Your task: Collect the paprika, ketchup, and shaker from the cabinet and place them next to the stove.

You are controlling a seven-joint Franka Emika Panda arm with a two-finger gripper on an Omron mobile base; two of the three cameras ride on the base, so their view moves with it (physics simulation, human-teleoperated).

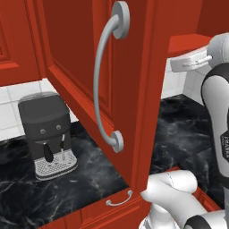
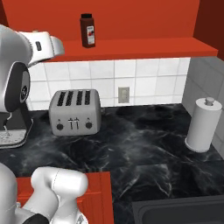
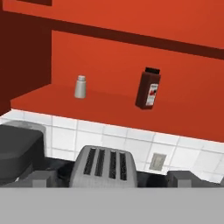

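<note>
Two items on the open cabinet [image 3: 109, 111] shelf: shaker [image 3: 80, 86] and paprika [image 3: 148, 88], well apart. Gripper [image 3: 112, 179] open, empty, above the toaster [image 3: 105, 166].

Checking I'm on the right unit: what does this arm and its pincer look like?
Glossy white rounded shells on the arm, with dark grey joint bands and small dark lettering on one link. The pincer ends in two small blocky dark grey fingertips. No cables are visible.
</note>
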